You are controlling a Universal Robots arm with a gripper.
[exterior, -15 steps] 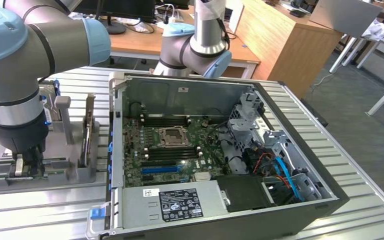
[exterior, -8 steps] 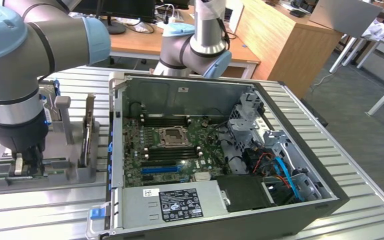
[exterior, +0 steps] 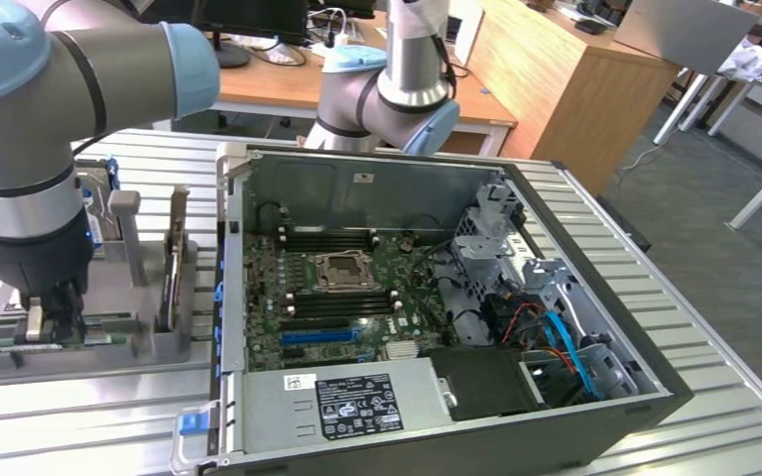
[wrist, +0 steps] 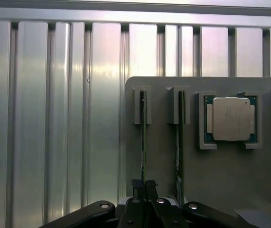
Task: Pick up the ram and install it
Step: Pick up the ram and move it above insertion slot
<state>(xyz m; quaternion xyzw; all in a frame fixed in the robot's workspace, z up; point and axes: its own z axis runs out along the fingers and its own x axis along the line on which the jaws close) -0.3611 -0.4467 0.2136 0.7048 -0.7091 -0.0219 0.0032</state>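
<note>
— Where is the ram?
— The ram [wrist: 143,137] stands on edge in a slot of a grey holder [wrist: 220,175] on the slatted metal desk [wrist: 54,123], beside a second stick [wrist: 178,142] and a CPU [wrist: 231,118].
— And the tool?
— The tool [wrist: 144,183] sits low over that slot, jaws together, seemingly clamped on the ram's thin edge. An open computer case [exterior: 487,297] lies toward the exterior view's right.

Arm [exterior: 37,129]: silver-grey cylindrical segments, pale blue joint caps [exterior: 354,58], black seam rings at the joints. Gripper [wrist: 144,183]: black body, black jointed linkages [wrist: 88,211] fitted with round silver pins, and narrow dark fingertips [wrist: 138,183].
</note>
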